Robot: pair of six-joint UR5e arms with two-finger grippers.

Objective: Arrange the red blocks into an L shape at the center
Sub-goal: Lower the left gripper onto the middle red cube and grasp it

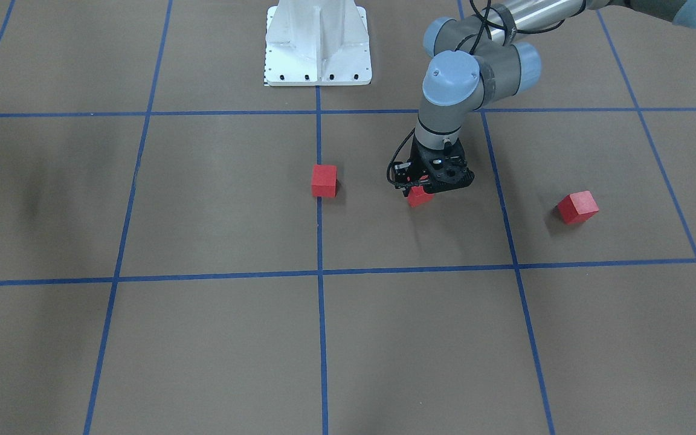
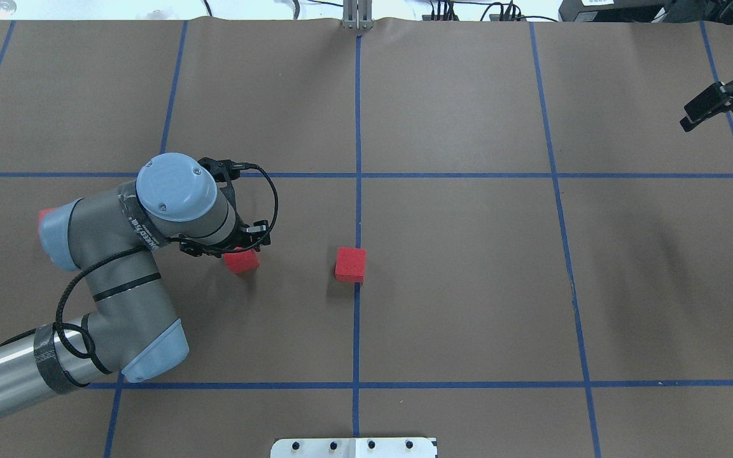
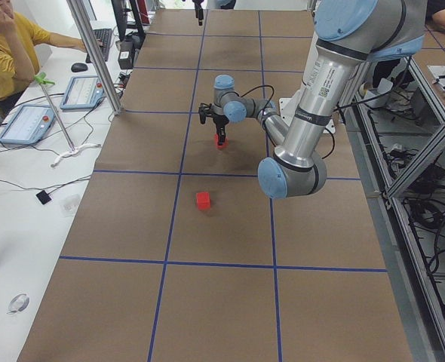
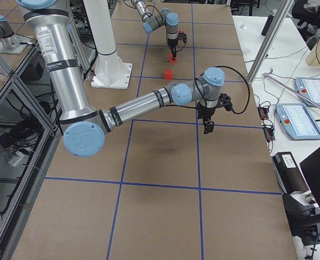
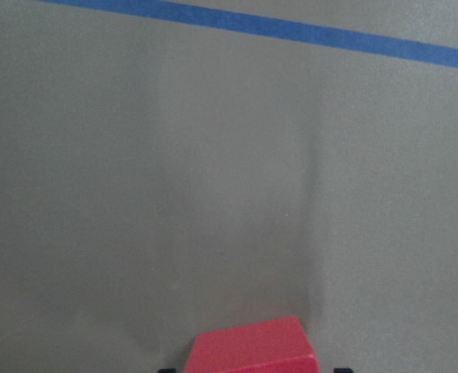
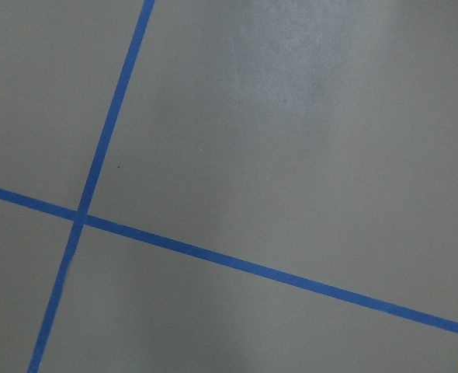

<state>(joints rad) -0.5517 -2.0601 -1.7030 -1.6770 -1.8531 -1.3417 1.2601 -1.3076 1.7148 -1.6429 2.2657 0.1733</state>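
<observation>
Three red blocks lie on the brown table (image 1: 203, 338), well apart from one another and in no L shape. One block (image 1: 324, 180) sits at the center, covering a piece of the long blue line (image 1: 320, 314). The second block (image 1: 418, 197) is off toward the robot's left, under the left gripper (image 1: 425, 190), which points straight down over it. From the front only the block's lower part shows below the black gripper body, and from overhead the wrist hides a good part of it. The left wrist view cuts the block off at its bottom edge, with a dark fingertip (image 5: 167, 370) barely showing at each side. The fingers straddle the block but stand just clear of it, and it rests on the table. The third block (image 1: 577, 207) lies farther toward the robot's left, turned at an angle to the grid. Overhead, the left arm's elbow covers all but a red sliver of it. On the opposite side, the right gripper (image 2: 700, 113) hangs far out near the table's edge, and the front view crops it at the border. Its fingers read as one dark shape, so I cannot tell if they are spread or pressed together. Its wrist view shows only brown surface and blue tape.
</observation>
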